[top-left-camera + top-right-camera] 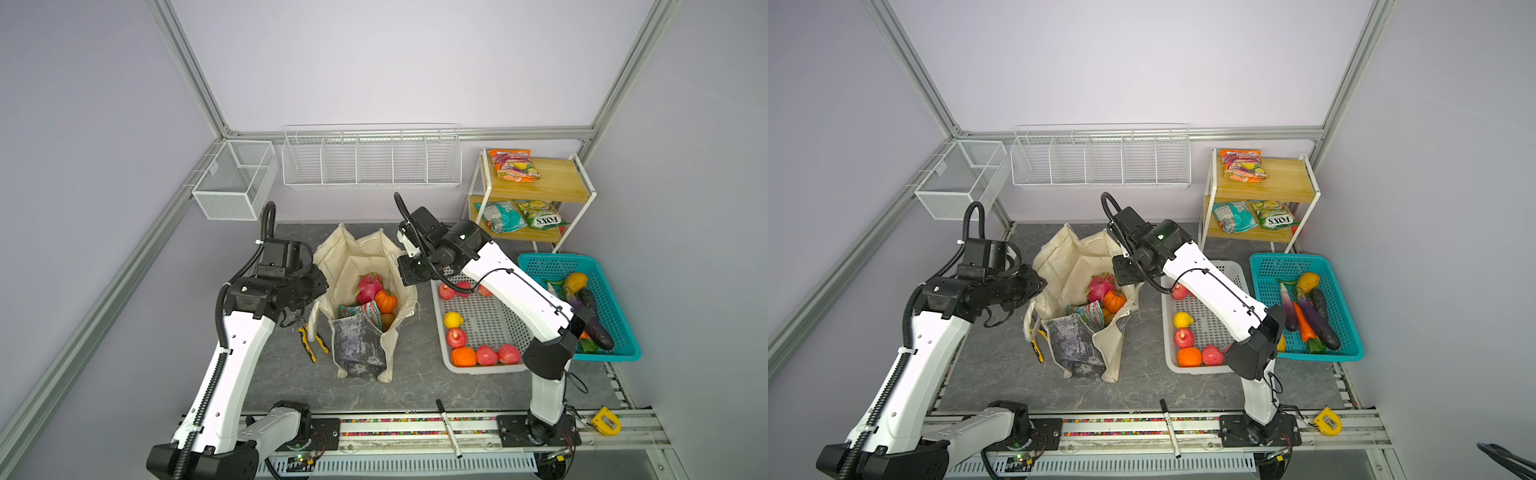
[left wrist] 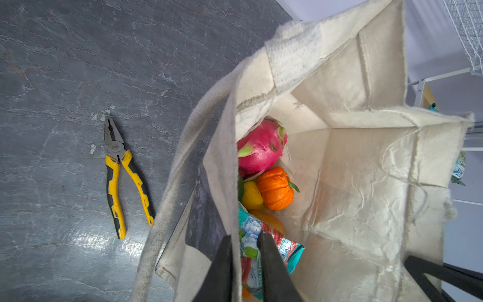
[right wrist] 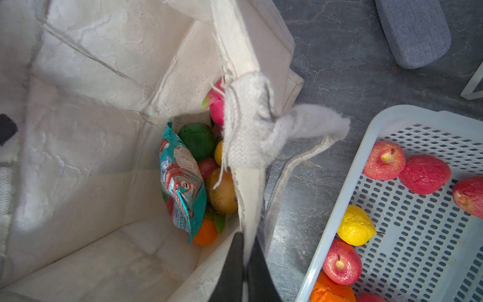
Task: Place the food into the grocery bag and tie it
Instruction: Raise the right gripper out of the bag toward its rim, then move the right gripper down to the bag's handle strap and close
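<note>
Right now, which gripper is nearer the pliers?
Left. The left gripper is at the grocery bag rim facing the pliers; the right gripper pinches the opposite rim, across the bag.

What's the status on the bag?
Right gripper shut on grocery bag rim; left gripper jaws slightly apart around opposite rim. Food inside, handles untied. Pliers beside bag.

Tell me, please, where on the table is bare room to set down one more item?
Bare table lies between the grocery bag and the marker, and left of the pliers. The white basket, along its near edge, and the teal basket are crowded.
</note>
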